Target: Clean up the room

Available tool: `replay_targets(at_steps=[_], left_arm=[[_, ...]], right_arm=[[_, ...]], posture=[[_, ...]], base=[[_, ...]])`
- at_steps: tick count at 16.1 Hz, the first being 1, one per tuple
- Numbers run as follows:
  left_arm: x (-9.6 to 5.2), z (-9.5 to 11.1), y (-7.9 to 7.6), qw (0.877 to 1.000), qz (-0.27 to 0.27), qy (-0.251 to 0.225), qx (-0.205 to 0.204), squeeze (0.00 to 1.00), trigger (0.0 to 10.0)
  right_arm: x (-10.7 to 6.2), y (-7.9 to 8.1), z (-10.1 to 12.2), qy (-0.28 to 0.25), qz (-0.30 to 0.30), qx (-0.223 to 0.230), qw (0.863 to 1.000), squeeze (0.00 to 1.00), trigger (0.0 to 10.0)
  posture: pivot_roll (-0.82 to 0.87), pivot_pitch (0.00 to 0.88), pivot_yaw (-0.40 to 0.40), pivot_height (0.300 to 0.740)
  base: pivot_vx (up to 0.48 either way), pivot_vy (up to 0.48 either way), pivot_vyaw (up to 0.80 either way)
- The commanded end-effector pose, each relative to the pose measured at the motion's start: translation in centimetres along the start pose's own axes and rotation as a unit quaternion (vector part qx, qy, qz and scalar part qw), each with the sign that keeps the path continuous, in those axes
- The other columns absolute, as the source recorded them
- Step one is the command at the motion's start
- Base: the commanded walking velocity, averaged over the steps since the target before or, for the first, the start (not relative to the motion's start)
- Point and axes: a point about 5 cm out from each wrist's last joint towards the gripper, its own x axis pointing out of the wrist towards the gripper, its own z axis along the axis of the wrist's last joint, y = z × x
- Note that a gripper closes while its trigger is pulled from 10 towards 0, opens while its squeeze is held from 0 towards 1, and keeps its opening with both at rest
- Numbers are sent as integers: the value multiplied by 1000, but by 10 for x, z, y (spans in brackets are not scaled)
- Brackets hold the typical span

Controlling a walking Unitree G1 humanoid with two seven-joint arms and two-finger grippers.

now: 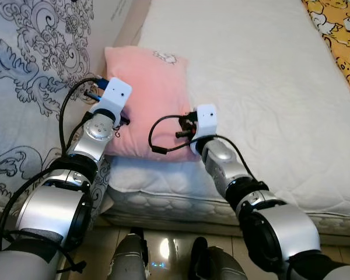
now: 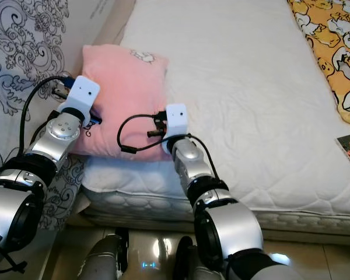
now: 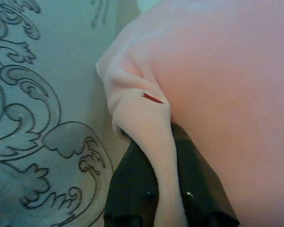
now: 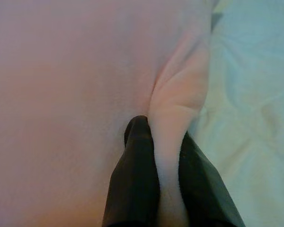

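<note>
White quilted fabric covers the mattress of the bed (image 1: 262,87), the largest item in view; a grey curtain with a dark scroll pattern (image 1: 29,76) hangs along its left side. An orange printed blanket (image 1: 338,41) lies at the far right edge of the bed. The soft pink square pillow (image 1: 146,99) rests on the near left corner of the mattress, against the curtain.

Both arms reach forward to the pillow. The left claw (image 3: 163,189) is clenched on a fold at the pillow's left edge. The right claw (image 4: 168,184) is clenched on a fold at the pillow's near right corner.

Probable step: repositioning the pillow on the bed.

Risks:
- Each grip holds a thin pinch of fabric only. A fast or uneven lift may pull a fold free.
- Unequal arm travel may twist the pillow or drag it off the mattress edge.
- The left arm's cable (image 1: 67,111) runs close to the curtain and may snag.
</note>
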Motion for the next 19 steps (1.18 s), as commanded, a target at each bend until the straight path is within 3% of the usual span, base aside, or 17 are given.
replay_targets(at_steps=[1, 5, 7, 8, 10, 11, 13, 14, 15, 16, 18, 19], left_arm=[[-1, -5, 0, 1000, -8, 8, -3, 1000, 10000], [1, 1, 6, 1000, -14, -1, 6, 1000, 10000], [4, 13, 14, 999, -5, -31, 29, 1000, 10000], [4, 19, 17, 998, -5, -46, 42, 1000, 10000], [4, 36, 43, 991, 29, -93, 90, 1000, 10000], [4, 37, 48, 989, 36, -99, 102, 1000, 10000], [-4, 51, 82, 980, 84, -138, 119, 1000, 10000], [-8, 54, 92, 978, 96, -148, 114, 1000, 10000], [-10, 54, 94, 979, 98, -152, 92, 1000, 10000], [-16, 50, 91, 983, 96, -153, 45, 1000, 10000], [-32, 23, 58, 985, 74, -120, -100, 1000, 10000], [-40, 17, 45, 982, 68, -118, -127, 1000, 10000]], right_arm=[[-4, -7, -12, 20, -30, 44, 998, 1000, 10000], [-4, -7, -15, 24, -58, 103, 993, 1000, 10000], [-2, -5, -10, 13, -60, 152, 986, 1000, 10000], [0, -3, -5, 4, -59, 150, 987, 1000, 10000], [3, 0, 12, -41, -55, 141, 988, 1000, 10000], [3, -1, 14, -47, -56, 142, 987, 1000, 10000], [-3, -3, 19, -96, -59, 128, 985, 1000, 10000], [-7, -5, 23, -123, -62, 103, 985, 1000, 10000], [-12, -6, 27, -145, -67, 78, 984, 1000, 10000], [-24, -11, 33, -186, -83, 26, 979, 1000, 10000], [-54, -33, 30, -214, -120, -47, 968, 1000, 10000], [-65, -43, 27, -216, -135, -66, 965, 1000, 10000]], posture=[[155, 289, -57, 740], [153, 269, -56, 740], [148, 245, -59, 740], [146, 227, -60, 740], [146, 177, -67, 740], [149, 162, -71, 740], [172, 91, -95, 740], [177, 63, -103, 740], [178, 33, -109, 740], [175, 8, -109, 740], [133, 0, -106, 740], [124, 0, -105, 740]], base=[[0, 0, 0], [0, 0, 0], [0, 0, 0], [0, 0, 0], [0, 0, 0], [0, 0, 0], [0, 0, 0], [0, 0, 0], [0, 0, 0], [0, 0, 0], [0, 0, 0], [0, 0, 0]])
